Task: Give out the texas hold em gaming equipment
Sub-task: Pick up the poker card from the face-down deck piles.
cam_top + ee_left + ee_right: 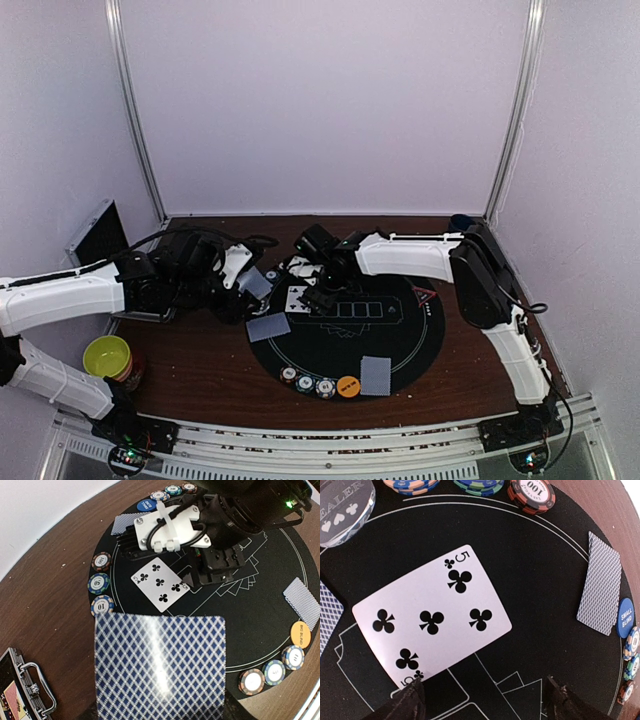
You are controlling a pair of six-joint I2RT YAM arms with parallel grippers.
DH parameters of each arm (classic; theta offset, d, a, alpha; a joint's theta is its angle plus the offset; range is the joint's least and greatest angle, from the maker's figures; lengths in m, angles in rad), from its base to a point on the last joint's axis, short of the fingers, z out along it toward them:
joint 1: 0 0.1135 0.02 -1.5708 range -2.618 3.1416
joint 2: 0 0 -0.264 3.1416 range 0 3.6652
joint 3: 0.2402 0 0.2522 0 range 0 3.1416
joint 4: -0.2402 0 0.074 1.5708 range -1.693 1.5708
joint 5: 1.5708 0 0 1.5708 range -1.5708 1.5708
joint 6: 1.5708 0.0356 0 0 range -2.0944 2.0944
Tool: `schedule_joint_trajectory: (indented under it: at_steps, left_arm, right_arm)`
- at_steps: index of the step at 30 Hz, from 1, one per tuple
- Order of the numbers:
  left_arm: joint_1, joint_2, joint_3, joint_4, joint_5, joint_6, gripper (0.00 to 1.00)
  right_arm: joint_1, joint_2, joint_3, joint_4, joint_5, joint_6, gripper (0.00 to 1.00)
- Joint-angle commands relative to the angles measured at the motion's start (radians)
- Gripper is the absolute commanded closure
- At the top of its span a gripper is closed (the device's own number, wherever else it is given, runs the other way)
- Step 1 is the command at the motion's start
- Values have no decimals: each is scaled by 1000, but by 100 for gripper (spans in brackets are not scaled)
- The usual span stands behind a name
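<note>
While right claw (485, 702) agape by five of clubs (432, 617), left claw (247, 283) tight on card (160, 665).

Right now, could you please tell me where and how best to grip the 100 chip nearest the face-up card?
By its rim, from above: the 100 chip lies flat at the edge of the mat, with the 50 chip close beside it, so probably pinch across the row, not along it.
</note>
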State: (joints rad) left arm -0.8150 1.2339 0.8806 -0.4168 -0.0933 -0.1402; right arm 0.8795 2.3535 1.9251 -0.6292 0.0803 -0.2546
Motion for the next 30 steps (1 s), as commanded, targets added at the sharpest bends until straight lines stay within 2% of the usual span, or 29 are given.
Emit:
schedule_joint_trajectory:
  at_steps: [1, 4, 9, 14, 18, 25, 30]
  left_arm:
    - [7, -25, -7, 50, -6, 12, 41]
    - [7, -27, -6, 49, -6, 14, 41]
    - [7, -33, -6, 51, -6, 15, 42]
    - [7, -35, -6, 53, -8, 17, 42]
    - [7, -35, -6, 52, -13, 19, 42]
    - [7, -42, -6, 61, 7, 28, 42]
    - [7, -61, -14, 79, 40, 42, 42]
  right_arm:
    - [-12, -117, 7, -46, 39, 13, 13]
    - [-41, -198, 0, -55, 19, 25, 1]
    - [-115, -310, 27, -92, -150, 62, 0]
    - [-149, -373, 12, -113, -459, 88, 0]
    - [-146, -419, -100, -1, -762, 152, 0]
    - [-128, -448, -242, 265, -897, 333, 4]
    - [-107, -398, -242, 300, -959, 386, 8]
